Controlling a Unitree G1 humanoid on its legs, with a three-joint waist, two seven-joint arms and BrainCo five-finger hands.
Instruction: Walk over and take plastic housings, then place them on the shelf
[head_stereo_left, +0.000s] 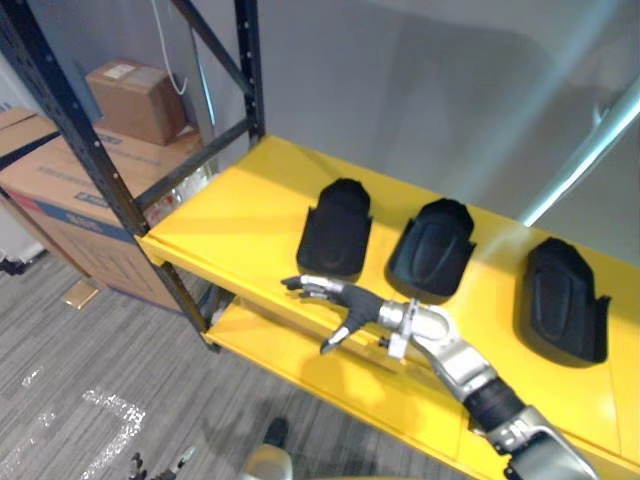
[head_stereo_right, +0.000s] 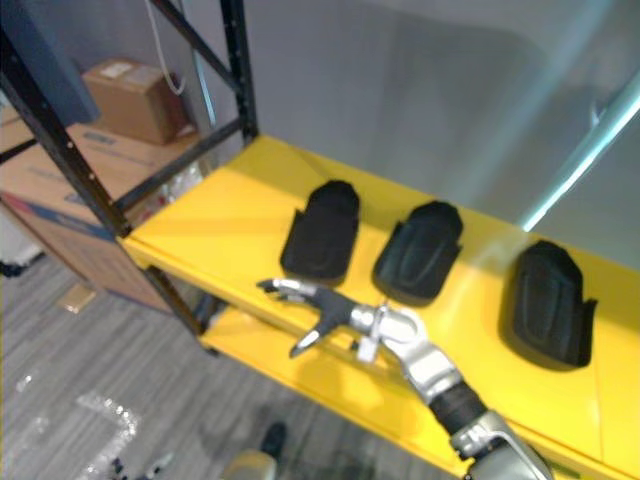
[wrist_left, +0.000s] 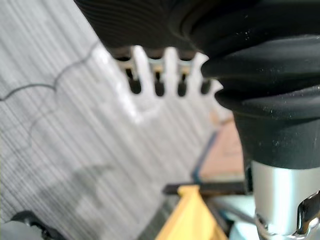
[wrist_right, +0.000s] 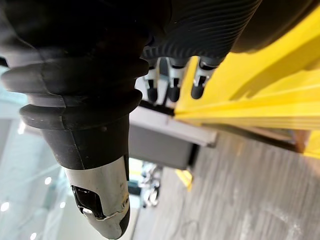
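- Three black moulded plastic housings (head_stereo_left: 432, 248) lie flat in a row on the glossy yellow shelf board (head_stereo_left: 235, 215). From the leftmost housing (head_stereo_left: 335, 228) to the rightmost housing (head_stereo_left: 565, 298), each lies apart from its neighbour.
- The right robot hand (head_stereo_left: 352, 305) hovers at the board's front edge, just in front of the leftmost and middle shells. Its fingers are spread, the thumb hangs down, and it holds nothing.
- The left robot hand (wrist_left: 145, 67) shows in its own wrist view above the grey striped carpet floor (wrist_left: 60, 150), with fingers straight and empty.
- Each housing looks like a thin, stiff shell, domed on top with a flatter flared skirt. It is probably light, rigid enough not to fold, and smooth enough to slip from a loose pinch.
- The best hold, I judge, is across the narrow width near the middle, thumb on one long side edge and fingers on the other, so it does not tip. The dome's crown offers little purchase.
- On the slick board a sideways nudge would likely slide a shell rather than lift it.
- Brown cardboard boxes (head_stereo_left: 135, 98) stand beyond the black steel rack uprights (head_stereo_left: 100, 160).
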